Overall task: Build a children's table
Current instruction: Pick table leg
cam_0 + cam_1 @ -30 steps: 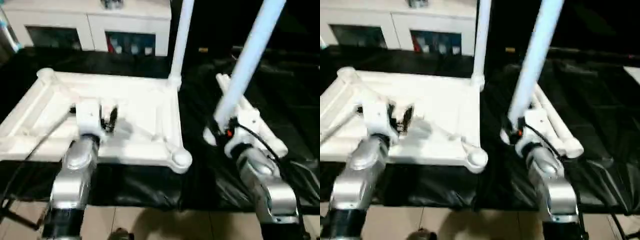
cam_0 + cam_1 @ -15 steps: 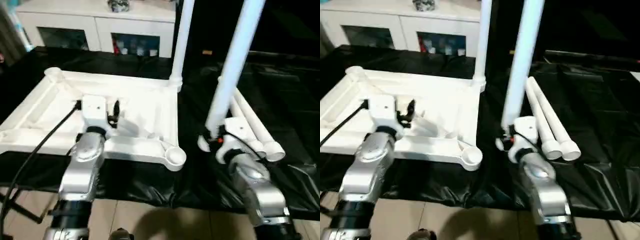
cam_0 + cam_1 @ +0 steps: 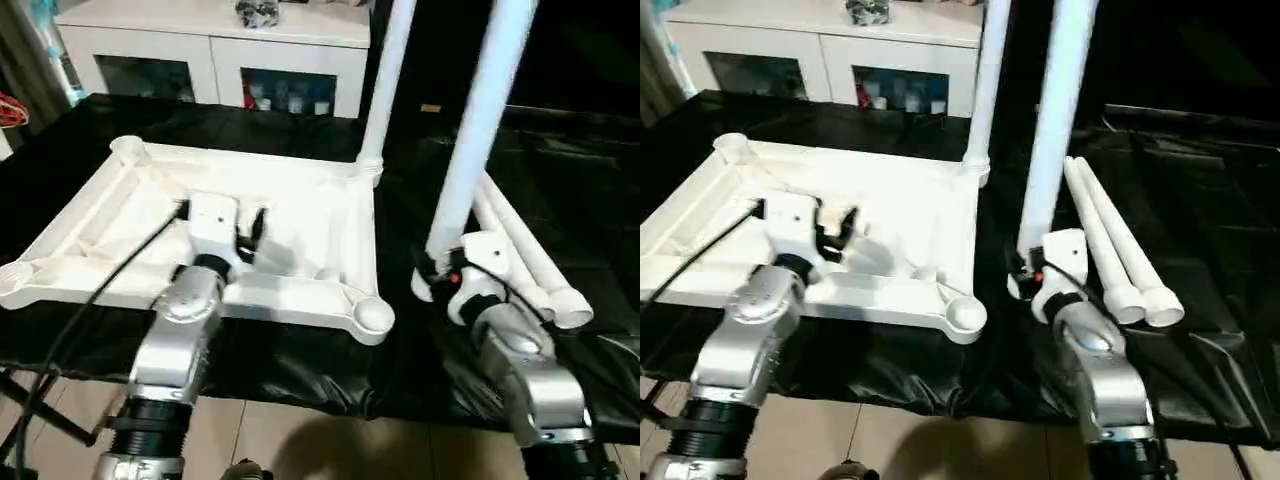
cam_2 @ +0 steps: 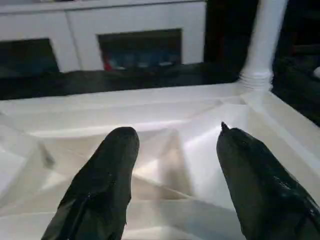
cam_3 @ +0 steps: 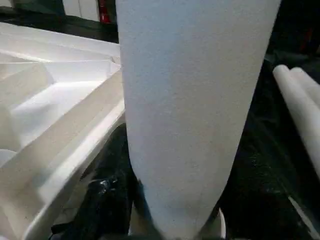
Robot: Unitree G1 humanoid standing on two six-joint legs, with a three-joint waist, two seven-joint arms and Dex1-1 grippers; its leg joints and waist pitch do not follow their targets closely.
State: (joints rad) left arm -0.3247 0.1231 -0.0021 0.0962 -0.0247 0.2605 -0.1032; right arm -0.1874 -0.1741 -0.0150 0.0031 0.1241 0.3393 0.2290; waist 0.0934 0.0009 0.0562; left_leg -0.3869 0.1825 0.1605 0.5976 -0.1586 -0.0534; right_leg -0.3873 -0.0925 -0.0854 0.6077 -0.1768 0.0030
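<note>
The upright legs' tops are cut off. The table top [image 3: 210, 235] lies ribbed side up at the counter's [image 3: 300, 370] 9 o'clock, one leg [image 3: 385, 90] socketed. The left gripper [image 4: 175, 170] hovers over it, half open, empty. The right gripper [image 3: 1025, 268] clamps another leg [image 3: 1055, 120] upright; two legs [image 3: 1115, 250] lie at 3 o'clock.

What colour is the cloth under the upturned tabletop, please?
Black cloth, clearest in the right eye view.
</note>
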